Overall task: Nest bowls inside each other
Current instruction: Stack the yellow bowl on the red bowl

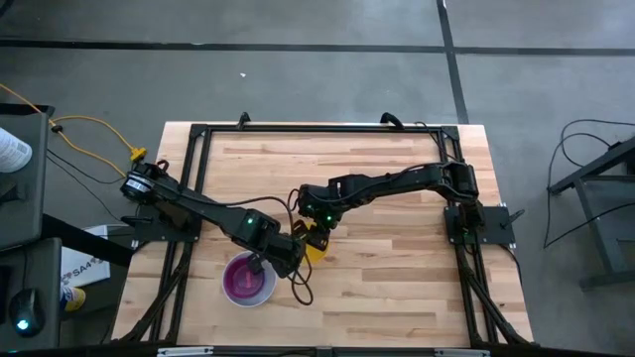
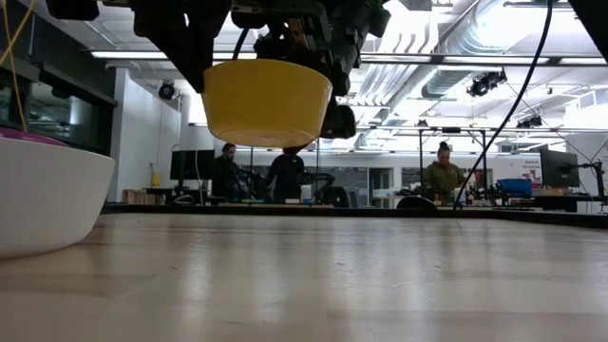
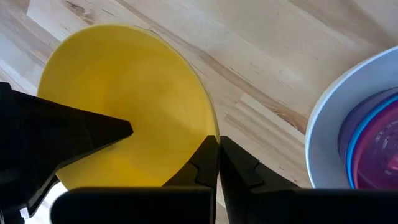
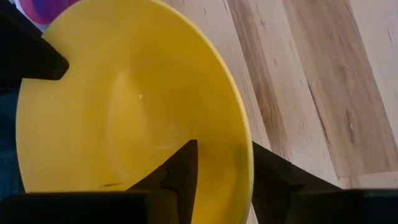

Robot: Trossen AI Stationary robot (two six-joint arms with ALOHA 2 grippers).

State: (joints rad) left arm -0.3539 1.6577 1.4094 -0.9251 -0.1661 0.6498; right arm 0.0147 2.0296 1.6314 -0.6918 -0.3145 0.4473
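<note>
A yellow bowl (image 2: 266,100) hangs in the air above the wooden table, mouth up, near the table's middle (image 1: 316,251). My left gripper (image 3: 219,140) is shut on its rim. My right gripper (image 4: 224,145) is open, with one finger inside the bowl and one outside, astride the rim. To the left near the front edge, a white bowl (image 1: 227,269) rests on its base on the table (image 2: 43,204). Nested inside it are a purple bowl (image 3: 367,109), a blue bowl (image 3: 352,143) and a pink-red bowl (image 3: 382,158). My left gripper pinches the yellow bowl's rim (image 3: 214,132) between its two fingers, one on the inner wall and one on the outer. The fingers slant down onto it from the table's left. The bowl hangs clear of the table, roughly level. My right gripper stands astride the opposite rim (image 4: 246,155); I cannot tell whether either finger touches it.
A black frame (image 1: 198,149) runs around the table's edge. Bare wood lies to the right of and beyond the bowls. In the low view, people stand at benches in the room far behind the table (image 2: 442,176).
</note>
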